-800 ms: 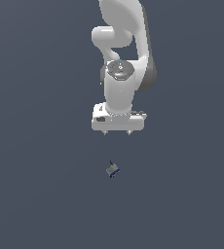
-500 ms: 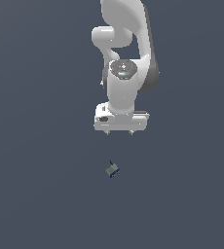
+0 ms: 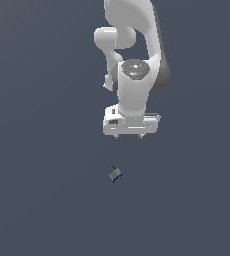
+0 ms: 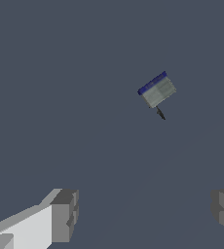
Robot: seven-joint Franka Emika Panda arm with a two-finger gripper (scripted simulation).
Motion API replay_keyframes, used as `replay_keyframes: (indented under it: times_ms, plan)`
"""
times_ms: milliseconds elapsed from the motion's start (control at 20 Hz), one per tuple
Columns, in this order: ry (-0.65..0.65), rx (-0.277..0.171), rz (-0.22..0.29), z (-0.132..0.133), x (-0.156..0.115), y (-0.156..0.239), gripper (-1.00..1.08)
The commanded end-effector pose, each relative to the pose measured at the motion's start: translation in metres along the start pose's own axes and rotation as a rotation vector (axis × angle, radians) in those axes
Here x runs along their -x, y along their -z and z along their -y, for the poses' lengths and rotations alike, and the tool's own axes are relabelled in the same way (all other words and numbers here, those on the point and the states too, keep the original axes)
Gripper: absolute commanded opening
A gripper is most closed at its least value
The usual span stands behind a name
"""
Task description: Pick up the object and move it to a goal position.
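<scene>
one tin (image 3: 116, 174) apart from one gripper (image 4: 143, 214), jaws spread, nothing between

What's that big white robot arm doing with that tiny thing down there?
The robot arm is trying to pick up the little tin and carry it somewhere else. Right now it hasn't got it. The gripper hangs above the grey floor with its fingers spread wide open and nothing between them. The tin lies on the floor by itself, apart from the gripper.
</scene>
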State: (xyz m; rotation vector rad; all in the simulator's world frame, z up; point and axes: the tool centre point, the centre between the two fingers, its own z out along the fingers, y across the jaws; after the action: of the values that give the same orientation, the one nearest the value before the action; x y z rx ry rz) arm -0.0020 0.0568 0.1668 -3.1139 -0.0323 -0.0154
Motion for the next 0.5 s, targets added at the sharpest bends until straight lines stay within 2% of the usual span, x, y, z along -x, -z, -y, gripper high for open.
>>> replay_keyframes:
  times_ms: [0,450]
  plan:
    - [0.011,0.001,0.000,-0.001,-0.002,-0.002,1.00]
    - [0.128,0.009,0.003,-0.011,-0.023,-0.018,1.00]
